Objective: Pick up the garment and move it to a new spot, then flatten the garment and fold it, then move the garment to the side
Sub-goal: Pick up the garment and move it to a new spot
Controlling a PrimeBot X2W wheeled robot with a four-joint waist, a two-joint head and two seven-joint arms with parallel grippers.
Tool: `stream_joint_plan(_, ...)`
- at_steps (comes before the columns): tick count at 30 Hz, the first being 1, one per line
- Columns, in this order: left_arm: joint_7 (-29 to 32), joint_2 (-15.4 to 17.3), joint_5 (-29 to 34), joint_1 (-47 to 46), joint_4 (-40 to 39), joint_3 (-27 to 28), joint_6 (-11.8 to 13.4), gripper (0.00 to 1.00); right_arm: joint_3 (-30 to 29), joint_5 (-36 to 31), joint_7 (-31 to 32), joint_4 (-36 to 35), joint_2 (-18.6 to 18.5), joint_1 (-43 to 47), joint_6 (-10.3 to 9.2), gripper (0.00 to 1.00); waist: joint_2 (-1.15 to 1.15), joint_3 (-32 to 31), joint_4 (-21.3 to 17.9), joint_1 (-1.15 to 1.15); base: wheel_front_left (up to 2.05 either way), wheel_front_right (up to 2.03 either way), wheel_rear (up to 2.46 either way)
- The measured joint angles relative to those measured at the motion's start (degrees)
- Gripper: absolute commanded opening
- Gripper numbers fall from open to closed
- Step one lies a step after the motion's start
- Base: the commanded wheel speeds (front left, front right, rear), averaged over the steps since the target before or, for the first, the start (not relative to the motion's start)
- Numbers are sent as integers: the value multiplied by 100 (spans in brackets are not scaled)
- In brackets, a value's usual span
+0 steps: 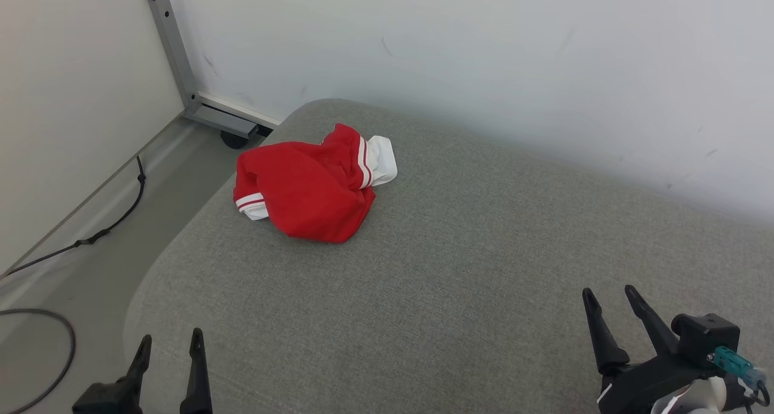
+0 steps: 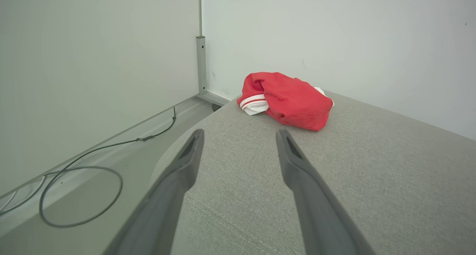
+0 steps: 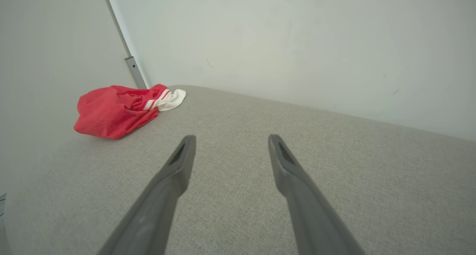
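Since red garment (image 1: 308, 190) was bunched far off on grey cushion (image 1: 459, 269), left gripper (image 1: 170, 336) and right gripper (image 1: 608, 292) were held spread, nothing pinched, likely ready for pickup.

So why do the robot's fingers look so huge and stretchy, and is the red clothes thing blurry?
Left wrist view: the wide lens stretches the left gripper's fingers, soft-edged up close; the red garment is sharp. Right wrist view: same stretching on the right gripper. Head view: soft even light, a faint shadow under the garment, no glare on the grey cushion.
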Motion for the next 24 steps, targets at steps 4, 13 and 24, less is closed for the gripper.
stream_joint_plan(4, 82, 74, -3, -191, 20, -74, -38, 100, 1, 0, -1, 53, 1, 1, 0, 100, 0, -7, -20, 0, 0, 0, 0)
stream_joint_plan(13, 442, 330, -137, -1496, 740, -113, -573, 100, 155, -45, 0, 41, 78, 38, 7, 100, 0, -71, -189, 0, 0, 0, 0)
stream_joint_plan(24, 795, 532, -483, -2868, 1907, 74, -1025, 100, 345, -249, 113, -307, 60, -151, 51, 100, 0, 148, -764, 0, 0, 0, 0)
